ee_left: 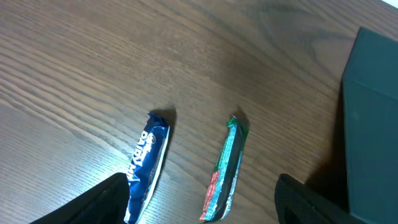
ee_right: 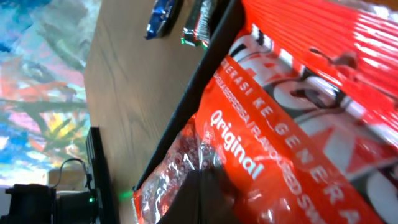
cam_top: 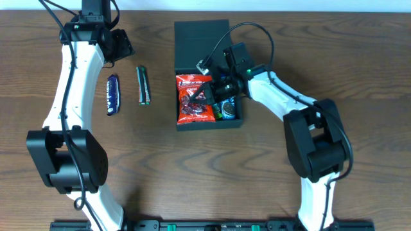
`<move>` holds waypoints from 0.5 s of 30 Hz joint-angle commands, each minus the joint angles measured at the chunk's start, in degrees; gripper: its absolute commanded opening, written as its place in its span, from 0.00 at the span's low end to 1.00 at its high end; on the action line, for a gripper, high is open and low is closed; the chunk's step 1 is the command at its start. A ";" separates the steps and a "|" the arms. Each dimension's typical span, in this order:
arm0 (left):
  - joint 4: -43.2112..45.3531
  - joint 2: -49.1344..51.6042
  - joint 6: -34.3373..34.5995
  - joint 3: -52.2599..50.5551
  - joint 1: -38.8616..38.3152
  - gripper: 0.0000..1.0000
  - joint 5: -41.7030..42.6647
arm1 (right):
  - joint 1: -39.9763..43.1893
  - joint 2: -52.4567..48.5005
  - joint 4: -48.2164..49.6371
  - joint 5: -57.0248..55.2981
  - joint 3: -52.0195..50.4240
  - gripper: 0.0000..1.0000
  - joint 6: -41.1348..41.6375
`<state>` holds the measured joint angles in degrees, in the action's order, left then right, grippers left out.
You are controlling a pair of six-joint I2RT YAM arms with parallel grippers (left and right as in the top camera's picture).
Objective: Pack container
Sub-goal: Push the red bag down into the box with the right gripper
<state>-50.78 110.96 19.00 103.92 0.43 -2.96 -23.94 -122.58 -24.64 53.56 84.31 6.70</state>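
The right tool (cam_top: pixel 217 90) covers part of the red packet (cam_top: pixel 194 96) and most of a blue item (cam_top: pixel 228 109) in the container (cam_top: pixel 202 42); how its jaws stand cannot be told. The left tool (ee_left: pixel 199 208) shows only as blurred dark fingers (ee_left: pixel 93 202) at the picture's bottom edge. The blue bar (ee_left: pixel 146 162) loses its lower end there, perhaps behind one.

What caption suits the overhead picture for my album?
Right gripper at the red snack bag inside the container; blue bar and green bar outside.
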 commanded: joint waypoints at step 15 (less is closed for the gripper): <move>-0.42 -1.05 -1.03 -0.13 -0.02 0.76 1.55 | 0.37 1.62 1.03 9.97 1.75 0.01 -1.68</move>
<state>-50.98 110.96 19.00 103.94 0.43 -1.67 -24.34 -123.11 -23.16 58.54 84.66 6.26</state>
